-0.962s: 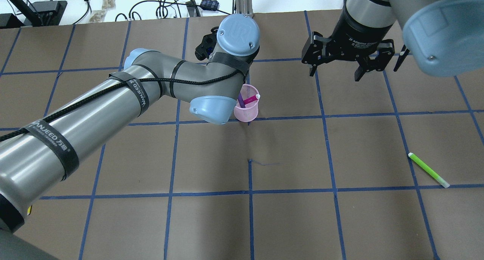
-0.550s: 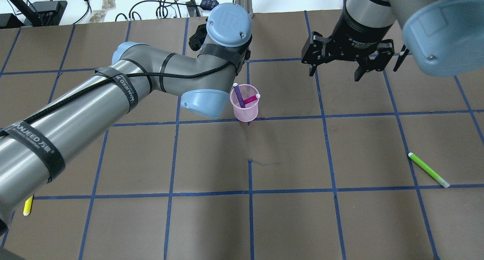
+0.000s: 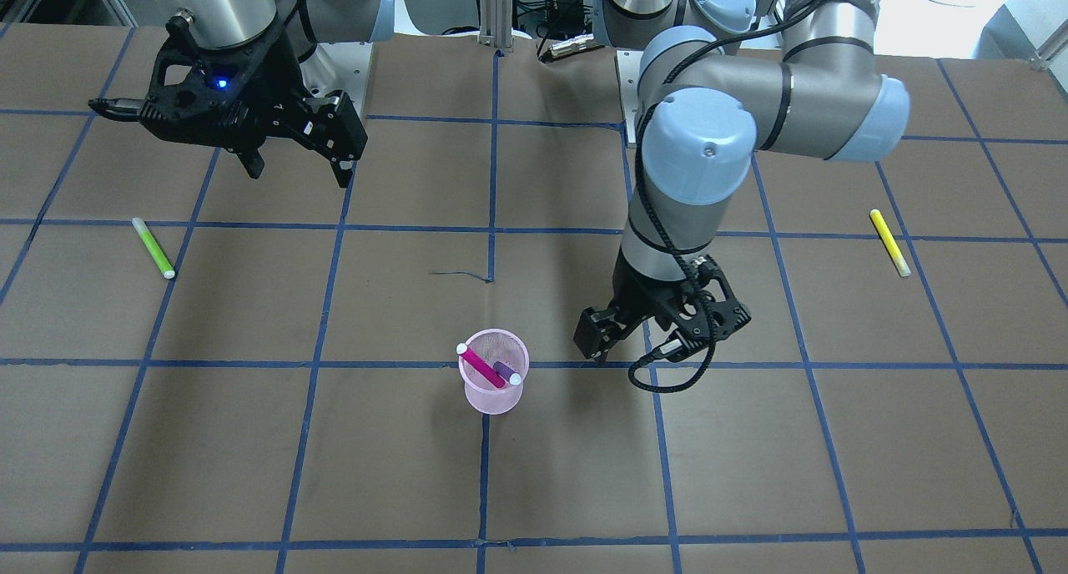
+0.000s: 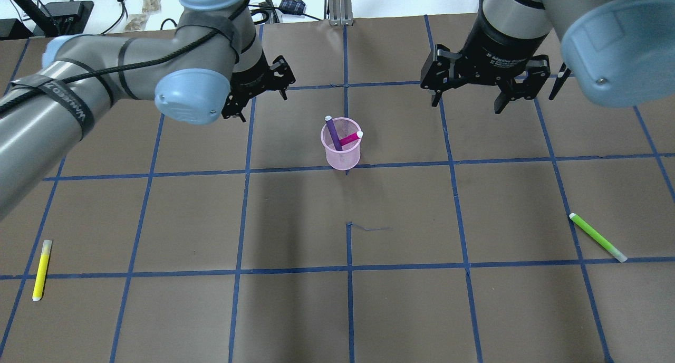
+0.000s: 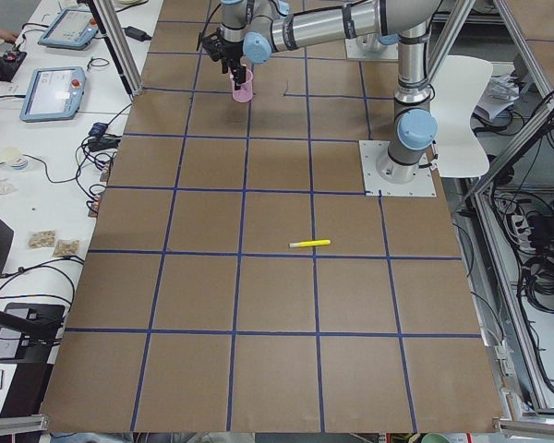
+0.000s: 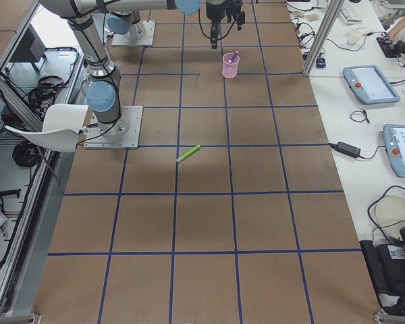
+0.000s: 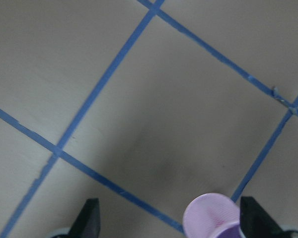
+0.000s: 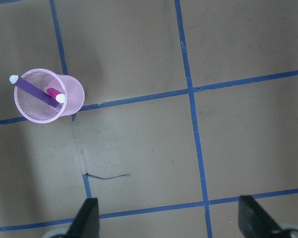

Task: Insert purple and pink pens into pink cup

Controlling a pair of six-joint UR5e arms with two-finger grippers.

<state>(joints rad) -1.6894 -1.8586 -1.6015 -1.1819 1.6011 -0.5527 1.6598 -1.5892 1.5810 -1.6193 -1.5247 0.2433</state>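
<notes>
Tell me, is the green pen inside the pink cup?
No, the green pen lies flat, well apart from the pink cup.

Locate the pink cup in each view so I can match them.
Exterior front-facing: pink cup low centre.
Overhead exterior: cup just above centre.
Exterior left: cup top, left of centre.
Exterior right: cup top, right of centre.
Left wrist: cup bottom edge, right of centre, cropped.
Right wrist: cup upper left.
Shared landmark: dark scribble on the paper, robot-side of it; absent from left wrist.

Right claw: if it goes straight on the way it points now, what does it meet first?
Probably the brown paper-covered table, near a blue tape line; the pink cup stands aside.
</notes>
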